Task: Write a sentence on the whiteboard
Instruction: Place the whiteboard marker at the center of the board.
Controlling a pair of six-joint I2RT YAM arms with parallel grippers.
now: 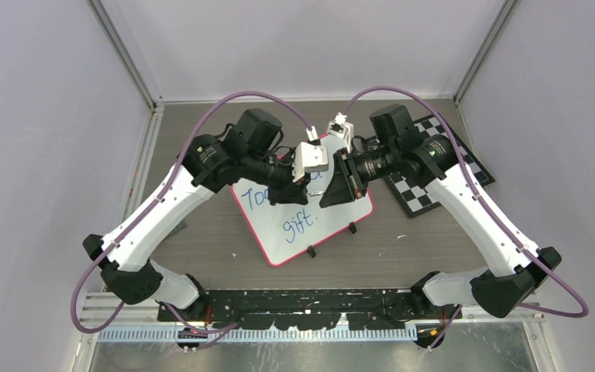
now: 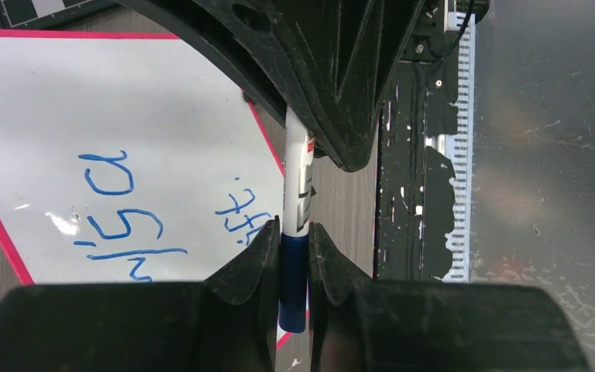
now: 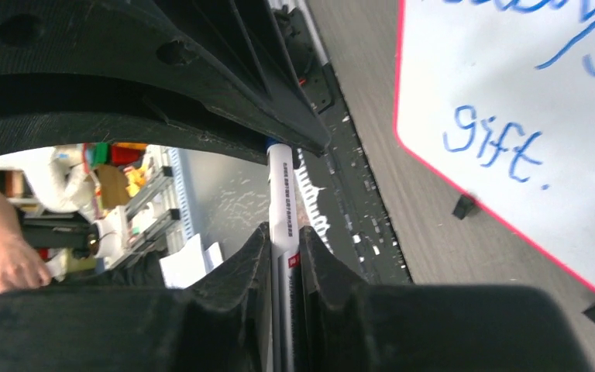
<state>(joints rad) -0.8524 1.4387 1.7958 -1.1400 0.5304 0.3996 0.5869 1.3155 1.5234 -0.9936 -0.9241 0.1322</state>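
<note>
The top camera looks down on the whole table point(image 1: 209, 252). Both wrist cameras sit very close to one pen point(image 2: 296, 194) and see the whiteboard point(image 2: 85, 93).

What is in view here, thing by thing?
whiteboard: one, white with a pink-red frame, mid-table, set askew
writing: blue, on the whiteboard, ends in "gift."
feet: two, black, on the whiteboard's near edge
marker: one, white barrel with a blue cap, held in the left pincer
checkerboard: one, black and white, right of the whiteboard, partly under the right arm
table: one, grey-brown, under everything
cables: two, purple, looping over the arms
left arm: white and black, reaching in from the left
right arm: white and black, reaching in from the right
left pincer: black, shut on the marker's cap
right pincer: black, opening around the marker's barrel
</note>
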